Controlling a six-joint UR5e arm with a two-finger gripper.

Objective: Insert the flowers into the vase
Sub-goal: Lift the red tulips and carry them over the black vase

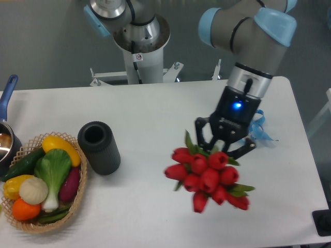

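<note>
The flowers point(207, 177), a tight bunch of red tulip buds with green leaves, hang in the air right of centre with the buds facing the camera. My gripper point(223, 146) is shut on their stems, which are hidden behind the buds. The vase point(99, 147), a dark ribbed cylinder with a round open mouth, stands on the table at the left, well apart from the flowers.
A wicker basket point(77, 199) of vegetables sits just left of the vase. A pot with a blue handle point(6, 96) is at the far left edge. A curly blue ribbon point(261, 127) trails right of the gripper. The robot base point(139, 44) stands at the back.
</note>
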